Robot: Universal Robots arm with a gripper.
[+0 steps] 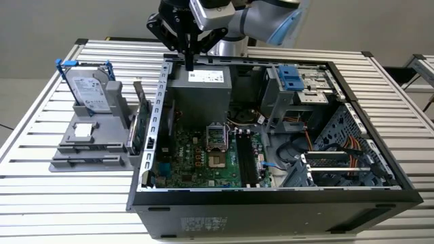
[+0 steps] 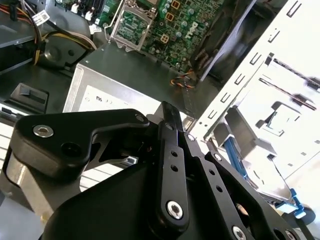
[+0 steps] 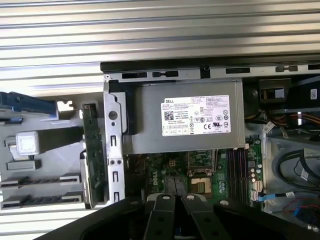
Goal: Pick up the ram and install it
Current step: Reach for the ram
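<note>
- The gripper [image 1: 189, 65] hangs at the upper centre of the exterior view, over the far edge of the power supply [image 1: 200, 96]; it is clenched on nothing, closed to one thin point.
- The ram [image 1: 134, 133] stands on its long edge in the grey stand [image 1: 88, 150], at the exterior view's left, outside the computer case [image 1: 271, 195], in the low slotted holders at the stand's front; in the first wrist view it [image 3: 93, 155] is a narrow dark strip at the lower left.
- I judge the reach for the ram barely begun; the black memory slots [image 1: 244, 157] look unfilled.
- To do it well: part the jaws before descending; come straight down and take the board across its flat faces near mid-length; centre carefully, since the upright expansion card stands near; keep off the hard drive [image 1: 91, 89]; lift vertically so the stick does not bind.
</note>
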